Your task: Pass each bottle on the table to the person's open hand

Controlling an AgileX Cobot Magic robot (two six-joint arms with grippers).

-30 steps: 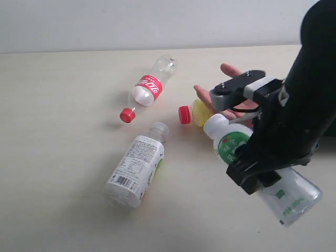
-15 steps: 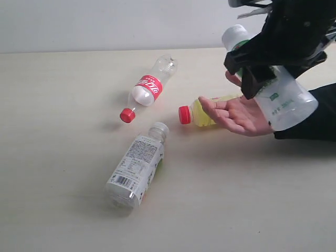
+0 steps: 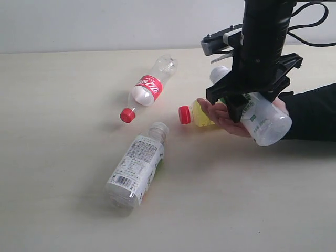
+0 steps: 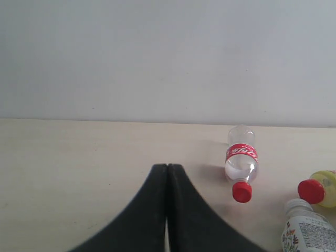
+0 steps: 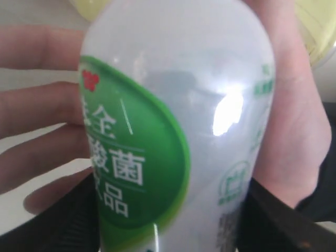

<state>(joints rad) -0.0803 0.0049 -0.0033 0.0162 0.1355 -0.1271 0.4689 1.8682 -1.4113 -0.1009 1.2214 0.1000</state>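
My right gripper (image 3: 239, 107) (image 5: 173, 228) is shut on the clear bottle with the green leaf mark (image 3: 264, 119) (image 5: 173, 131) and holds it lying across the person's open hand (image 3: 223, 115) (image 5: 296, 131). The yellow bottle with the red cap (image 3: 195, 114) (image 4: 318, 189) lies just left of that hand, partly under the fingers. On the table (image 3: 63, 157), the clear bottle with the red label and cap (image 3: 149, 86) (image 4: 241, 160) lies at the back, and the white-labelled bottle (image 3: 136, 165) (image 4: 307, 228) lies nearer the front. My left gripper (image 4: 167, 167) is shut and empty, out of the exterior view.
The person's dark sleeve (image 3: 312, 113) reaches in from the right edge. A pale wall (image 3: 105, 23) runs behind the table's far edge.
The right gripper lifted the green-marked bottle from the front right, swung it up and back, then lowered it onto the open hand. The other three bottles have not moved.
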